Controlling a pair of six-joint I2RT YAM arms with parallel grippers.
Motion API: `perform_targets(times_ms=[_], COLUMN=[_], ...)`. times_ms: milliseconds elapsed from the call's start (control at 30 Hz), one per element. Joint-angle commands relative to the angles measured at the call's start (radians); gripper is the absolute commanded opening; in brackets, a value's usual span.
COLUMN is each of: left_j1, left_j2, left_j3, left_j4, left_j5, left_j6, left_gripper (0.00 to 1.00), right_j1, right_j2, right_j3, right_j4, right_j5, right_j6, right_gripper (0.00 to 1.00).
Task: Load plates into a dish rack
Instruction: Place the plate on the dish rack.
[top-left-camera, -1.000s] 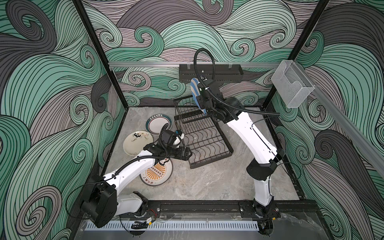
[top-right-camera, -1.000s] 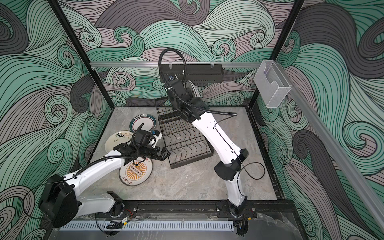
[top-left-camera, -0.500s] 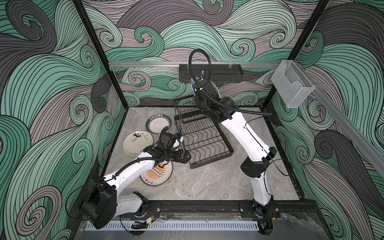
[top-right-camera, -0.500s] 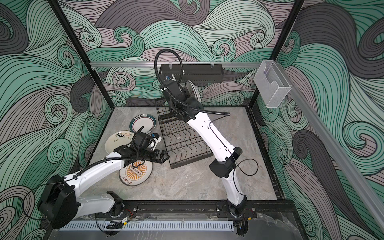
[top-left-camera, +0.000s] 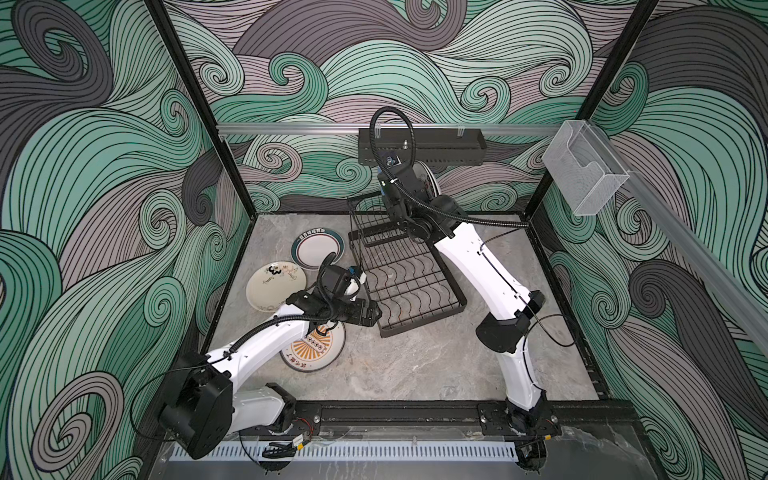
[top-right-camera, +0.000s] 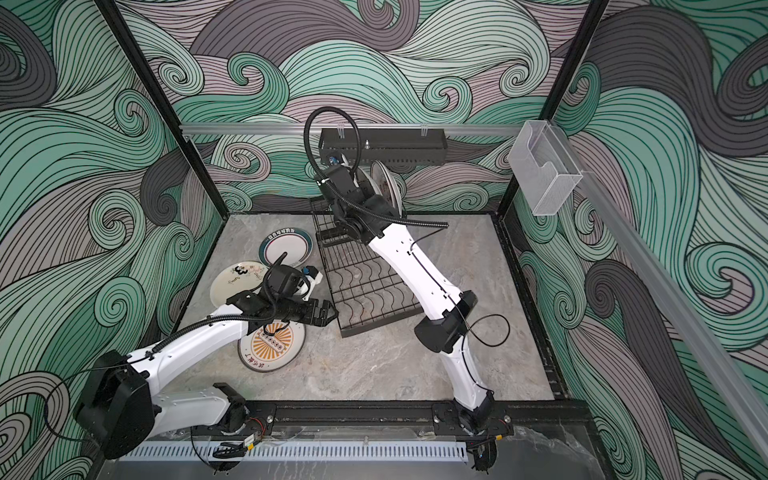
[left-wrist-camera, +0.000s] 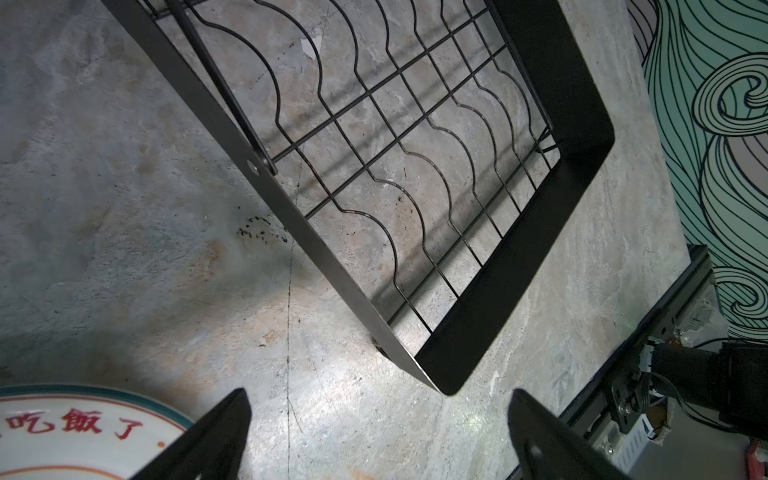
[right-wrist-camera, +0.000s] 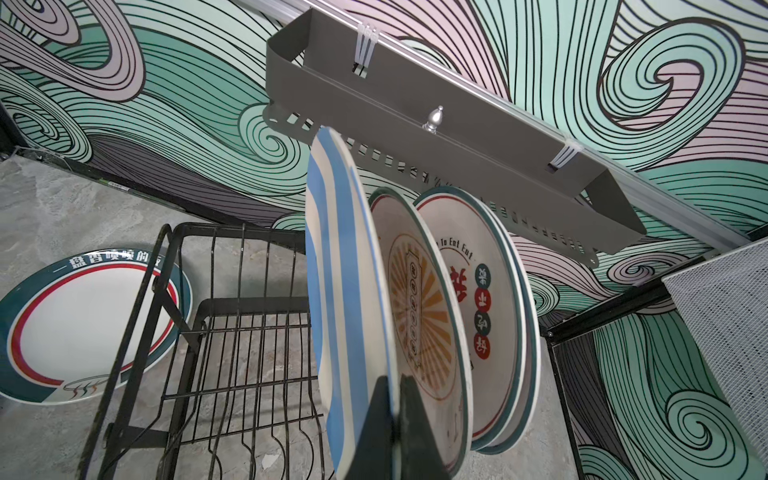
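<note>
Blue-striped plate (right-wrist-camera: 345, 291) upright in tight right claw (right-wrist-camera: 395, 386) beside racked plates (right-wrist-camera: 419, 311); left claw (left-wrist-camera: 379, 399) wide, empty.

A robot test cell, not a home: printed wave-pattern wall panels (top-left-camera: 95, 187) in a black frame (top-left-camera: 201, 108) enclose a marbled surface (top-left-camera: 415, 365), with the left arm (top-left-camera: 266, 345) and right arm (top-left-camera: 478, 266) bolted to a front rail (top-left-camera: 395, 415).

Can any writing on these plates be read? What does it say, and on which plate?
"吃飯了": table sunburst plate, start cut off.
"一盘香喷喷的": teal-rimmed plate, end hidden by the rack.
"To Eat Eat": whitish plate in the rack.
"3": cream plate.
Too small or turned to read: the whitish plate's dot characters, the racked sunburst plate's column.
</note>
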Motion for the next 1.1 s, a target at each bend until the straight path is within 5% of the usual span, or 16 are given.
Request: perform_targets(times_ms=[0, 400, 1067], left_j1=[0.010, 0.018, 0.026], left_j2=[-0.029, -0.035, -0.056], left_j3=[-0.010, -0.010, -0.018], left_j4=[-0.031, -0.038, -0.053], left_j5=[-0.010, -0.016, -0.026], left_j6=[0.001, 0.001, -0.001], left_gripper=[0.99, 0.99, 0.99], right_j1=[-0.009, -0.041, -0.085], right_j2=[0.006, -0.022, 0.038], right_j3=[0.021, 0.031, 0.000], right_j4=[0.003, -0.018, -0.031], right_j5=[0.040, 0.076, -0.038], right_j6=[0.032, 0.030, 0.128], right_gripper=[0.00, 0.00, 0.00])
